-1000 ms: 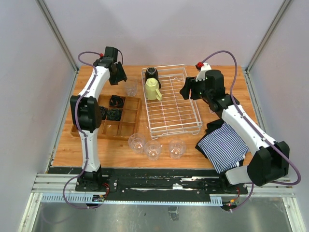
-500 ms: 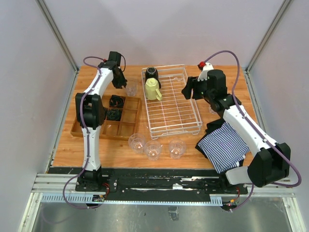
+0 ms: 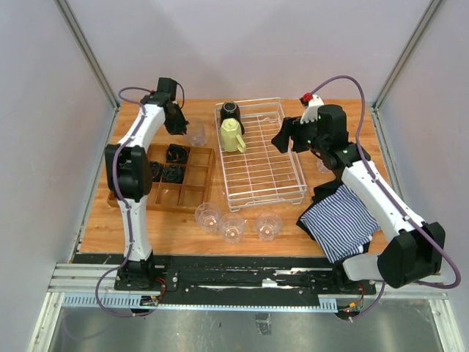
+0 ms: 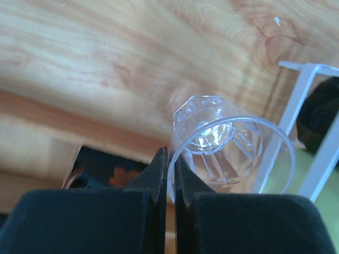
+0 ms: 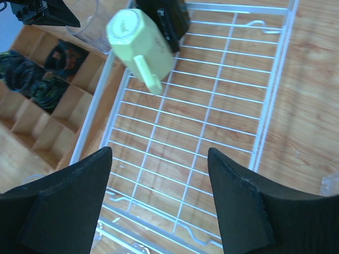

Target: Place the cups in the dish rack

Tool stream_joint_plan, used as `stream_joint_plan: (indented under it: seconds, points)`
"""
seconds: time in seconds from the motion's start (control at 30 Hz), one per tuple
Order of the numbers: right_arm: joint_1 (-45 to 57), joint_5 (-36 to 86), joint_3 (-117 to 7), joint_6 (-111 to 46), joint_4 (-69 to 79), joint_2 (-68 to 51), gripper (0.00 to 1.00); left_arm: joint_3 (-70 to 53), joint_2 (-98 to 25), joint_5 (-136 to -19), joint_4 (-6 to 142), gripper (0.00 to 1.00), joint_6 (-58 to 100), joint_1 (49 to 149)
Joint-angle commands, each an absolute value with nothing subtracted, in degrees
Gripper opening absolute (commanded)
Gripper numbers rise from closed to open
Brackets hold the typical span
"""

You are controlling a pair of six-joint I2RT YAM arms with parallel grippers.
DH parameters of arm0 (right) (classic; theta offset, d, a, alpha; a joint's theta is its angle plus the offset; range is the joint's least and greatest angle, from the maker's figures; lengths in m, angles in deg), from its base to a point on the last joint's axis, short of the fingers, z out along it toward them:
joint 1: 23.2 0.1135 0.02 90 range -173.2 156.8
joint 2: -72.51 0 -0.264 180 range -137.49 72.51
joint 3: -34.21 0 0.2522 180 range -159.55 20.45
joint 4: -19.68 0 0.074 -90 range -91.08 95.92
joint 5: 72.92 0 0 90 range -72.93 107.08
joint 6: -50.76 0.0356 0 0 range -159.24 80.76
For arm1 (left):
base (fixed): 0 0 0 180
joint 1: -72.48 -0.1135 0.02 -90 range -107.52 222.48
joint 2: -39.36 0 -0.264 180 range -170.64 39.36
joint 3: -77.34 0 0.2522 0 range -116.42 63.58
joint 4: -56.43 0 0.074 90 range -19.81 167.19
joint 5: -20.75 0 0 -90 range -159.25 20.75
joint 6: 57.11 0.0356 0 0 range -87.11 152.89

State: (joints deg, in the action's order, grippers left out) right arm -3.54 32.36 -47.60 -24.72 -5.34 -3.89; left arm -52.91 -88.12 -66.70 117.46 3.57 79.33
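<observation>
My left gripper [image 4: 170, 159] is shut on the rim of a clear tumbler [image 4: 228, 148], pinching its wall between the pads. In the top view that tumbler [image 3: 198, 134] stands on the table left of the dish rack [image 3: 256, 176], with the left gripper [image 3: 179, 125] at its left side. Inside the rack's far left corner sit a black mug [image 3: 231, 111] and a pale yellow-green mug [image 3: 232, 136]. My right gripper [image 5: 159, 153] hangs open above the rack's wire floor, holding nothing. Three more tumblers [image 3: 233, 227] stand in a row in front of the rack.
A brown wooden compartment tray [image 3: 187, 192] with black items in its far cells lies left of the rack. A blue-striped cloth [image 3: 341, 220] lies at the front right under the right arm. The rack's raised white wall [image 4: 304, 100] is just right of the held tumbler.
The left gripper has closed onto the tumbler's rim. The right gripper's jaws have spread a little wider and it has shifted slightly left over the rack.
</observation>
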Motion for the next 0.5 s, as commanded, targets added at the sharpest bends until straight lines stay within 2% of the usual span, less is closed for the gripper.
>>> stream_joint_plan:
  seconds: [0.0,0.1,0.23,0.33,0.47]
  points:
    - [-4.7,41.6,-51.9,-21.1,-4.9,-4.3,0.76,-46.6,-73.7,-75.0,111.6,0.0,1.6,77.3]
    - [-4.9,46.9,-52.7,-17.2,-2.6,-4.6,0.83,-38.0,-66.1,-82.5,106.1,0.0,-0.9,77.1]
    - [-5.3,53.3,-51.2,-9.4,3.2,-4.9,0.99,-28.0,-56.3,-91.9,97.5,0.0,-7.3,77.1]
    - [-5.4,58.2,-48.1,0.4,11.4,-5.1,0.99,-21.9,-50.5,-98.6,91.8,0.0,-13.0,77.2]
    - [-5.4,63.0,-41.3,17.3,31.7,-6.3,0.98,-14.7,-43.7,-106.1,84.3,0.0,-21.8,77.1]
